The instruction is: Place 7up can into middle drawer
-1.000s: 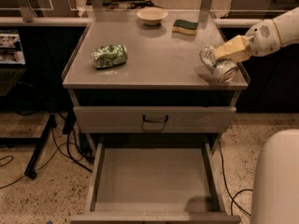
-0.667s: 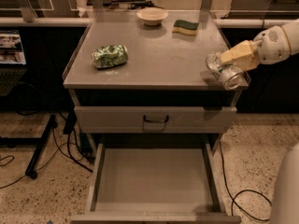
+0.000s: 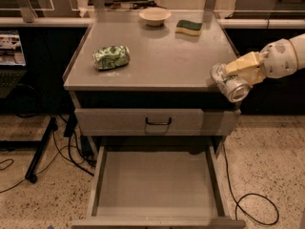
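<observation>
Grey top (image 3: 157,56), speckled floor (image 3: 267,147), open drawer (image 3: 157,185). At the right corner the gripper (image 3: 239,73) pinches the can (image 3: 236,88), seemingly tilted, shiny end camera-ward.

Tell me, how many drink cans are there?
2. A green can lies on its side, left on the cabinet top; the pincer holds the 7up can just off its front right corner. None seems hidden.
</observation>
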Controlling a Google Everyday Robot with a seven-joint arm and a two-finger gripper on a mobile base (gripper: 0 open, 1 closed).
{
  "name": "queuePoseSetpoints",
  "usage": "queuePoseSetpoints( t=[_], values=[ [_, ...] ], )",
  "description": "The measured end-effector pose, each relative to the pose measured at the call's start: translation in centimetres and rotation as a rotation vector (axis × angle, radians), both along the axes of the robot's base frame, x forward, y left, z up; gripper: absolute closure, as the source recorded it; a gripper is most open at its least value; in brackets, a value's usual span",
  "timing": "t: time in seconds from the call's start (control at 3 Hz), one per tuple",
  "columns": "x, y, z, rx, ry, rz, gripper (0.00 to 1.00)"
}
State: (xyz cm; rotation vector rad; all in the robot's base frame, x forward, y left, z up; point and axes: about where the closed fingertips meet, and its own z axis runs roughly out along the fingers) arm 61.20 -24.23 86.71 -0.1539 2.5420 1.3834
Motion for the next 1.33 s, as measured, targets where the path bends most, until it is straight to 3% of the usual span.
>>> queuePoseSetpoints(
  t=[0.67, 1.0, 1.33],
  values=[
    [-0.9, -0.1, -0.6, 0.009, -0.001, -0.033, 1.0],
    [-4.3, -0.6, 3.2, 0.048, -0.129, -0.127, 1.0],
    [-7.6, -0.8, 5.1, 0.122, -0.217, -0.244, 1.0]
  ],
)
